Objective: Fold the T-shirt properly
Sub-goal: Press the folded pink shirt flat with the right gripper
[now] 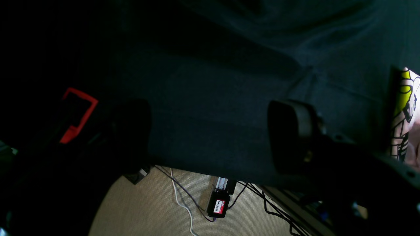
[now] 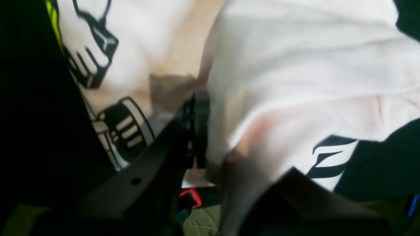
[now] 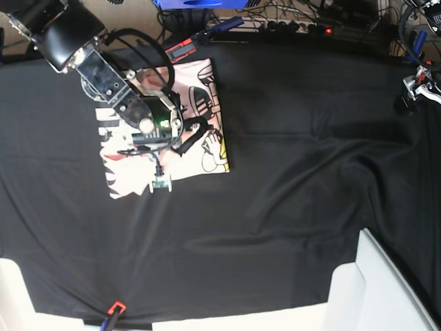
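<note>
Base view: T-shirt (image 3: 200, 114) seen folded, upper left of black-clothed worktop (image 3: 310, 172).
R tool (image 2: 210, 154) clamped on pale shirt fabric, print alongside. L tool (image 1: 210, 137) spread wide, nothing held, over cloth edge, well apart from shirt.

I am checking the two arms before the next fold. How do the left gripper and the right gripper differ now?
The left gripper is open with nothing between its jaws; the right gripper is shut on the T-shirt. The left gripper hangs at the edge of the black table cloth, away from the shirt; the right gripper is over the shirt. Both have black fingers.
</note>
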Robot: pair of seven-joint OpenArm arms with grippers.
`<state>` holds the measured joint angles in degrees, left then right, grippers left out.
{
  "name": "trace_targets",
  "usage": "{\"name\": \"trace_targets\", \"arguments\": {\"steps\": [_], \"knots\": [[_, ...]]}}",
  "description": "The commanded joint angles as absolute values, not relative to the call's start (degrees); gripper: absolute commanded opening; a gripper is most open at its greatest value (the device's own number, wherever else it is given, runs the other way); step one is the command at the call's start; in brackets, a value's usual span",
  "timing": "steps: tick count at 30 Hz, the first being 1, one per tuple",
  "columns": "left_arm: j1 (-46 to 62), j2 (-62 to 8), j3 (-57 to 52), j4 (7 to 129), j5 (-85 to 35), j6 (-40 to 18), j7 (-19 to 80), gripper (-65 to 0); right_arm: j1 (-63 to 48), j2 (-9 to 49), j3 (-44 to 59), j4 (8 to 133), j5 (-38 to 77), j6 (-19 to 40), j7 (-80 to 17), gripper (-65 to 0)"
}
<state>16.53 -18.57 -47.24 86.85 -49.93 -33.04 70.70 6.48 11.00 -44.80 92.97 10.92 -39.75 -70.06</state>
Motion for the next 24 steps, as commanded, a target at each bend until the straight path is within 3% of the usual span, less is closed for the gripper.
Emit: {"name": "trace_targets", "arguments": {"steps": [1,9,19,21,24], "knots": [[16.7,-19.8,-47.6,87.5,-50.9,-33.3,69.8,-9.9,7.3,10.2,-44.8,93.8,10.4,-40.0,-69.6,-65.0],[16.7,-19.8,-47.6,87.5,-50.9,-33.3,69.8,-9.9,8.2,10.1,-51.3,90.3,10.4,-40.0,-69.2,-65.0],[16.7,-19.2,-47.5,87.5,-50.9,-33.3,69.8,-9.9,8.4,6.7,-51.7,90.3,10.4,-40.0,-69.7,-63.7],[16.7,-19.1,-47.5,87.5,-50.9,-33.3,69.8,-9.9,8.4,5.7,-51.7,90.3,10.4,-40.0,-69.7,-57.7],[16.7,-19.1,-47.5,87.4,-50.9,-33.3,69.8,-9.9,8.3,4.6,-52.8,90.2,10.5,-40.0,-70.5,-40.8]]}}
